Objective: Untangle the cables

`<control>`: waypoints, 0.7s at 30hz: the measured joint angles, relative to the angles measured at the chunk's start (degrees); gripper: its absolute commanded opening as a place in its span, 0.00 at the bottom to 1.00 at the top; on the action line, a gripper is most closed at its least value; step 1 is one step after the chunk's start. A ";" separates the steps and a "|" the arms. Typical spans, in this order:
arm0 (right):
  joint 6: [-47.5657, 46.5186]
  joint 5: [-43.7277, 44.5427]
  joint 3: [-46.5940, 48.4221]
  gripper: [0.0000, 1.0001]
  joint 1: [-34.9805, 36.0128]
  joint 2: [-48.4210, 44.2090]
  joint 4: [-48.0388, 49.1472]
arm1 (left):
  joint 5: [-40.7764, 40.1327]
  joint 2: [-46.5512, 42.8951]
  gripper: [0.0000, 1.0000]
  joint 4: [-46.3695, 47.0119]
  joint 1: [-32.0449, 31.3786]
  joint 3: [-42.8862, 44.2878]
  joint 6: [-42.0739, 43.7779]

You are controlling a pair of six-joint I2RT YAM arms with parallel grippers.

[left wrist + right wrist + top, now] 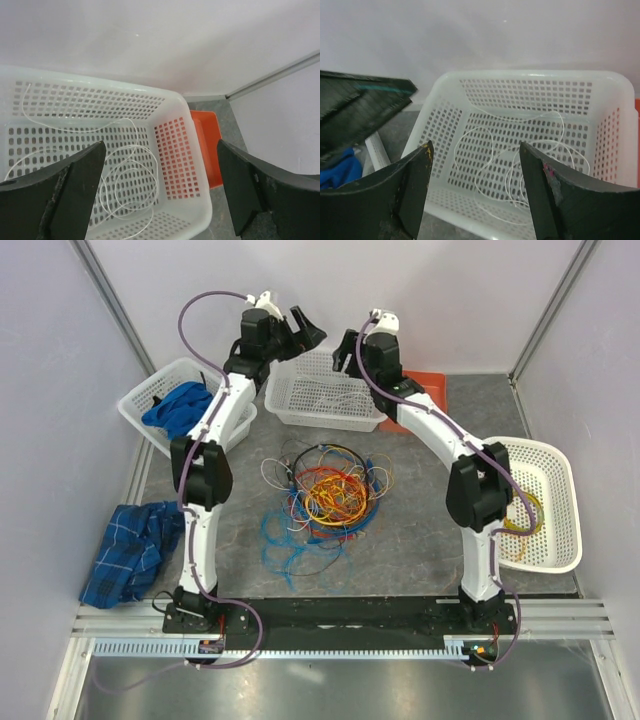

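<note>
The cables (325, 495) lie in a tangled bunch of yellow, orange, red, blue, black and white loops on the grey table between the two arms. Several thin white cables lie loose in the white middle basket (325, 415) at the back. My left gripper (305, 335) (161, 150) hangs open above that basket's left part with nothing between its fingers. My right gripper (343, 352) (475, 150) faces it, open and empty, over the basket's front wall (470, 200).
A white basket (150, 400) at the back left holds a blue cloth (180, 410). A larger white basket (560, 510) on the right holds a yellow cable (525, 515). A plaid blue cloth (130, 550) lies at the left. An orange tray (210, 150) sits to the right of the middle basket.
</note>
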 measured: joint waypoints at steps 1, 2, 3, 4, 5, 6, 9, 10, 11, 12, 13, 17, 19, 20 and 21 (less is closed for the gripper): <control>0.02 0.07 -1.97 0.76 0.11 -1.51 -0.02 | -0.20 -1.70 1.00 -0.04 -0.15 -1.75 0.02; 0.09 0.20 -4.33 0.75 0.31 -3.23 0.31 | -0.63 -4.11 1.00 0.07 -0.35 -4.00 0.04; 0.15 0.17 -6.99 0.74 0.42 -5.25 0.37 | -1.14 -6.47 1.00 0.20 -0.57 -6.64 0.04; 0.15 0.20 -9.51 0.74 0.66 -7.28 0.42 | -1.64 -10.45 1.00 0.52 -0.85 -11.15 0.04; 0.20 0.13 -12.83 0.73 1.05 -9.57 1.20 | -2.08 -13.97 1.00 0.48 -1.20 -14.56 0.00; 0.26 0.17 -15.69 0.73 1.53 -11.61 1.36 | -2.97 -17.51 1.00 1.25 -1.57 -18.18 0.00; 0.44 1.09 -27.96 0.73 4.50 -18.47 4.76 | -5.40 -30.29 1.00 2.40 -3.89 -31.89 -0.35; 0.55 1.64 -32.61 0.73 5.95 -20.57 6.14 | -6.01 -34.27 1.00 2.84 -5.05 -36.20 -0.46; 0.85 2.19 -37.90 0.73 7.48 -22.45 8.11 | -7.52 -37.83 1.00 3.67 -6.84 -40.02 -0.59; 1.11 2.47 -42.49 0.73 8.83 -23.82 9.03 | -9.40 -41.68 1.00 4.61 -9.33 -44.52 -0.70; 1.42 2.84 -46.80 0.73 10.43 -24.76 9.57 | -11.21 -44.50 1.00 4.81 -11.52 -47.76 -0.83; 2.25 4.42 -57.90 0.72 13.18 -25.09 9.81 | -16.35 -50.12 0.99 4.35 -19.50 -56.96 -2.78; 2.78 5.16 -62.01 0.71 13.14 -25.90 9.60 | -18.12 -50.66 1.00 3.78 -21.07 -59.74 -3.91; 3.04 5.62 -63.91 0.70 13.09 -26.77 9.46 | -19.15 -50.99 1.00 2.89 -21.42 -61.09 -4.46; 3.19 5.99 -65.26 0.69 13.05 -27.71 9.42 | -20.02 -51.54 1.00 2.36 -21.66 -62.73 -4.96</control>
